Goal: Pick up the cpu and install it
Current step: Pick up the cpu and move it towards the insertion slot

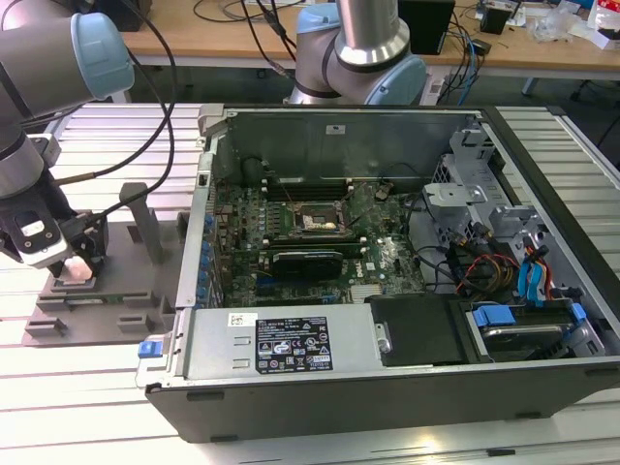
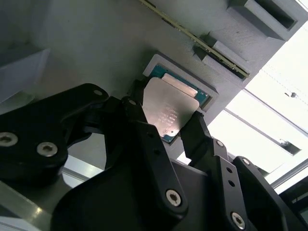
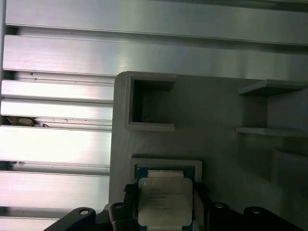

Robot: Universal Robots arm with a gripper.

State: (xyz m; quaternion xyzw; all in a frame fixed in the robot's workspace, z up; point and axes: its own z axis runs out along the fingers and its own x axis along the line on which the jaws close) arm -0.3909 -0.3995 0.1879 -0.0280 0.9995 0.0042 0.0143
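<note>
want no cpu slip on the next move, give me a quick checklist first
1. gripper centred on the cpu: ok, the cpu sits between its fingers.
2. Contact on two opposite cpu edges: ok, no gap shows in both wrist views.
3. cpu out of the grey holder recess: not ok, it lies at the recess.
4. socket ready to take it: cannot tell.
5. computer case open from above: ok.
</note>
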